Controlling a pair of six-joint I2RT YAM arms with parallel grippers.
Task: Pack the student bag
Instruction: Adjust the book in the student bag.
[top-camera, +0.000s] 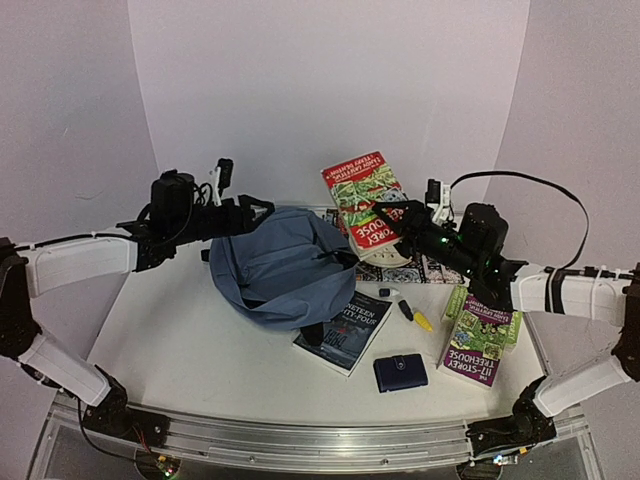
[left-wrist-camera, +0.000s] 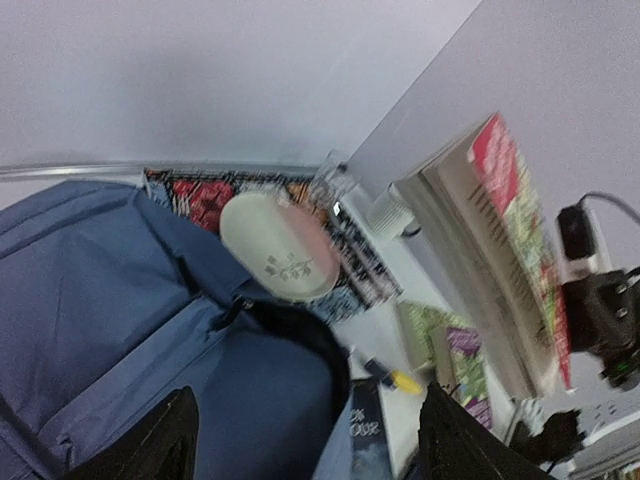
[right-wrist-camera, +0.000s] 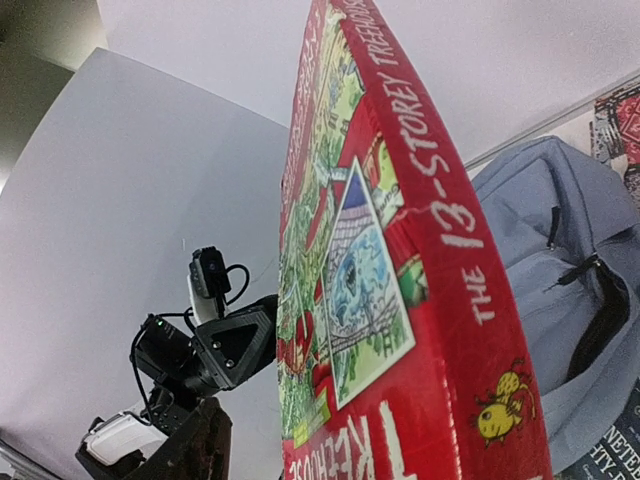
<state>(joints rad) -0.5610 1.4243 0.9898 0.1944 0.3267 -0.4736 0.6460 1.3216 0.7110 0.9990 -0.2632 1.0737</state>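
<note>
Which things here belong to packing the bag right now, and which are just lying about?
In the job: bag; red book, clamped in the right gripper; left gripper, open beside the bag.
Lying about, perhaps for packing later: dark book, purple book, wallet, yellow marker, black pen, oval case.

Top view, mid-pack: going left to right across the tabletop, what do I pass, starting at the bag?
student bag → dark book → navy wallet → purple book. The raised red book overlaps the dark book's span, so it is left out.
</note>
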